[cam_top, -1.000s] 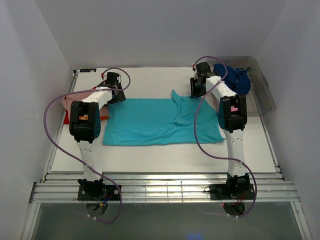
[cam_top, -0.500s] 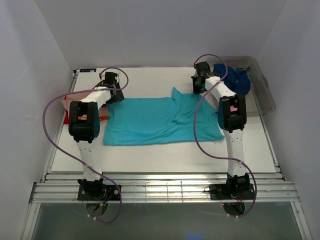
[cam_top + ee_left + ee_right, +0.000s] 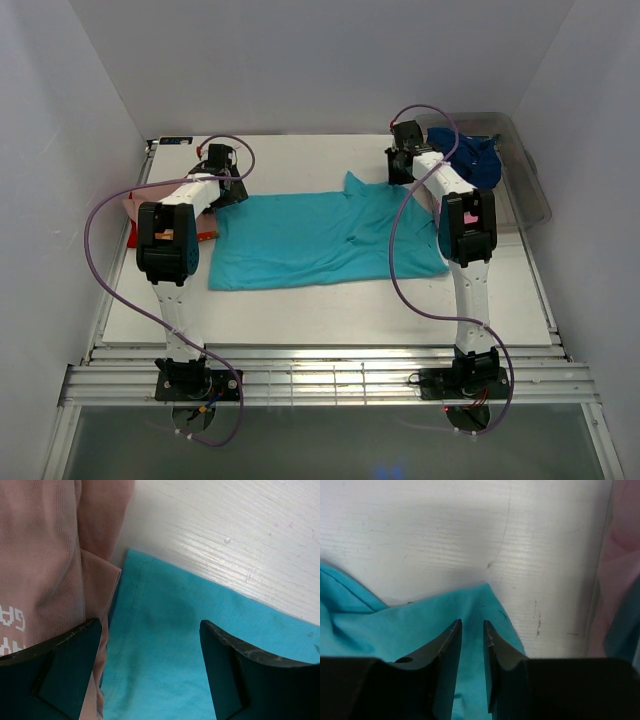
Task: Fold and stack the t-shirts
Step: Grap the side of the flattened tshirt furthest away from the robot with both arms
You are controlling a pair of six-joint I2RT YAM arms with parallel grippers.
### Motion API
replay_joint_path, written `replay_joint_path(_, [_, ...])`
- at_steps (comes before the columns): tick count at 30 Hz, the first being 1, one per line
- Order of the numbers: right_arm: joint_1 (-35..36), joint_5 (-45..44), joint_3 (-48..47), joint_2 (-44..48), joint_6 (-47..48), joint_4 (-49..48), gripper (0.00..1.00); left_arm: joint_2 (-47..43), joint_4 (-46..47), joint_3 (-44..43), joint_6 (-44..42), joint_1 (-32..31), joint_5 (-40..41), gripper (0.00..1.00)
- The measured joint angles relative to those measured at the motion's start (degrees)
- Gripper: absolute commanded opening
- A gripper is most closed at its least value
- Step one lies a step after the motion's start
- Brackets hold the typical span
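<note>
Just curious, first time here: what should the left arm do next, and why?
Probably lower and close the left tool on the turquoise t-shirt: its fingers stand open over the shirt's corner, while the right tool looks pinched on its edge.

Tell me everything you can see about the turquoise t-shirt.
The turquoise t-shirt is plain, soft knit with a stitched hem. It is spread flat across the middle of the white table, with creases toward its right side and a pointed flap at the far edge. Its far left corner meets a pink shirt, under the open left hand. The right hand, nearly closed, sits at its far right corner.
</note>
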State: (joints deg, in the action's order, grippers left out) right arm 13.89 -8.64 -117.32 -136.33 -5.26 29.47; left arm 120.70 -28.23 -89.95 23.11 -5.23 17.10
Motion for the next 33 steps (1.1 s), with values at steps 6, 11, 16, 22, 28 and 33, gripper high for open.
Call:
replay_joint_path(6, [0.0,0.0,0.7,0.0,0.1,0.4,0.35,0.0,0.0,0.0,0.2,0.2,-0.2,0.9])
replay_joint_path(11, [0.0,0.2,0.4,0.0,-0.1,-1.0,0.41,0.0,0.0,0.3,0.3,0.2,-0.3,0.9])
replay_joint_path(16, [0.0,1.0,-1.2,-0.2,-0.5,-2.6,0.42,-0.1,0.0,1.1,0.5,0.2,-0.7,0.9])
replay_joint_path(22, [0.0,2.9,-3.3,-1.9,-1.4,-4.5,0.42,-0.1,0.0,1.6,0.8,0.2,-1.1,0.9])
replay_joint_path(28, [0.0,3.7,-2.8,-4.8,-1.7,-4.6,0.42,-0.1,0.0,2.2,0.7,0.2,-1.1,0.9])
replay_joint_path(33, [0.0,3.8,-2.4,-4.7,-1.5,-5.0,0.42,-0.3,0.0,2.2,0.7,0.2,-1.1,0.9])
